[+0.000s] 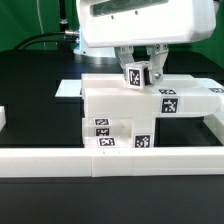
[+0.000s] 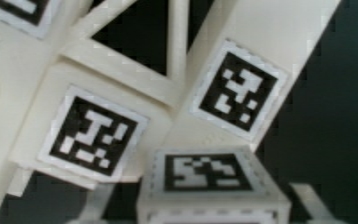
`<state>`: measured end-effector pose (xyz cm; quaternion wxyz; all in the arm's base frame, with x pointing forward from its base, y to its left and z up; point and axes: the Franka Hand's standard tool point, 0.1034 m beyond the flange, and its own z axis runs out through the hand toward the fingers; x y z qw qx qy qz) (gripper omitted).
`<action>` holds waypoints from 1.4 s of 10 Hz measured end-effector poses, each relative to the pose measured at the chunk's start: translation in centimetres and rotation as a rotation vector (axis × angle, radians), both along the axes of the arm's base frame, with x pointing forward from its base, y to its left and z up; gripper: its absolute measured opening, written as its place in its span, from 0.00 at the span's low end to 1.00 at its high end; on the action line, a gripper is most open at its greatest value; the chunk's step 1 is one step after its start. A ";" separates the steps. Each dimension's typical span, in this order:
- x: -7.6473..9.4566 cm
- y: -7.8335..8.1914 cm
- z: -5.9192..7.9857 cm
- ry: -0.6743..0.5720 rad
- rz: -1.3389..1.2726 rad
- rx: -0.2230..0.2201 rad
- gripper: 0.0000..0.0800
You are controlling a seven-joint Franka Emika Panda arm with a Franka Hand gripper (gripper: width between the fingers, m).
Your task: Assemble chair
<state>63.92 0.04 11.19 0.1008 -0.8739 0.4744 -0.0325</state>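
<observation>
The table (image 1: 40, 115) is flat and black, with bare surface showing at the exterior view's left and along the near edge. A long low white rail (image 1: 55, 162) lies on it, running across the exterior view from left to right. At the exterior view's right a white bar (image 1: 214, 128) runs back from the rail, and a short white end (image 1: 3, 120) shows at the left edge. Between these, a cluster of glossy white chair parts (image 1: 120, 108) with black-and-white tags stands on the table, its front blocks just behind the rail; whether they touch it cannot be told. Behind the cluster, toward the exterior view's left, the marker board (image 1: 68, 88) lies flat, partly hidden by the parts.
</observation>
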 end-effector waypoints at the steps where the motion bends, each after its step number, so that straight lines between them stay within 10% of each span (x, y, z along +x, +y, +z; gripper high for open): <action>1: 0.0 0.1 0.1 -0.004 0.040 -0.007 0.54; 2: 0.2 0.2 0.3 -0.012 0.083 -0.014 0.74; 4: 0.3 0.1 0.4 -0.035 0.219 -0.037 0.80; 14: 0.1 0.3 0.3 -0.100 1.193 -0.221 0.81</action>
